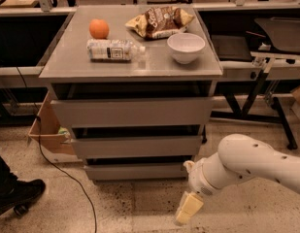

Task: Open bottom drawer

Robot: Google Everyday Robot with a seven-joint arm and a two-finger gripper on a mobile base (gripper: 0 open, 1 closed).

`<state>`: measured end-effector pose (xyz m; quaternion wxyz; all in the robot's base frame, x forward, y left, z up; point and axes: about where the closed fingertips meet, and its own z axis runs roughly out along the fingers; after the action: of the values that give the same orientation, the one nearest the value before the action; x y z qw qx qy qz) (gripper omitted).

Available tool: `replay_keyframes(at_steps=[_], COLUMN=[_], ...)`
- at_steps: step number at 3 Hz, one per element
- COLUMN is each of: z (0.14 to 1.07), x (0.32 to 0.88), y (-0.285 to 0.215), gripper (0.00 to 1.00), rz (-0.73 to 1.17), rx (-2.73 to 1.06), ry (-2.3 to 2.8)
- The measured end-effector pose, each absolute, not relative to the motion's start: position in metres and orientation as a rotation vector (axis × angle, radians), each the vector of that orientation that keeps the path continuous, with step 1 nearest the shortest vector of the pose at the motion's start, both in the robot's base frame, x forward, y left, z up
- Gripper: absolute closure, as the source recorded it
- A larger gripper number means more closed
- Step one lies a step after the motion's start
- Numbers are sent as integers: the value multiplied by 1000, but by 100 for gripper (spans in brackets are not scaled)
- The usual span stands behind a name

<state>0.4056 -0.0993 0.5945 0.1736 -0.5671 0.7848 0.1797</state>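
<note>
A white arm [256, 161] is seen entering from the right edge in the lower right of the frame, its rounded forearm laid leftward and slightly downward. At its end a cream-coloured gripper [188, 208] is held low, right of bottom centre, pointed down and left. The wrist [204, 176] seems bent downward, though the joint is partly hidden.

- The grey bench [159, 64] has an orange [99, 28], a water bottle [113, 50] lying on its side, a chip bag [159, 22] and a white bowl [186, 47] on top.
- The bottom drawer [137, 171] looks closed.
- The gripper [189, 209] hangs low over the floor, just off that drawer's right front corner, pointing down.
</note>
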Motion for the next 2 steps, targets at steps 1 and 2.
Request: replay_keyframes(at_steps=[1,2], z=[594,582], x=[406,402], y=[-99,-103], gripper=[0,0], rz=[510,525], rx=[-1608,-1565], ry=[2225,2218])
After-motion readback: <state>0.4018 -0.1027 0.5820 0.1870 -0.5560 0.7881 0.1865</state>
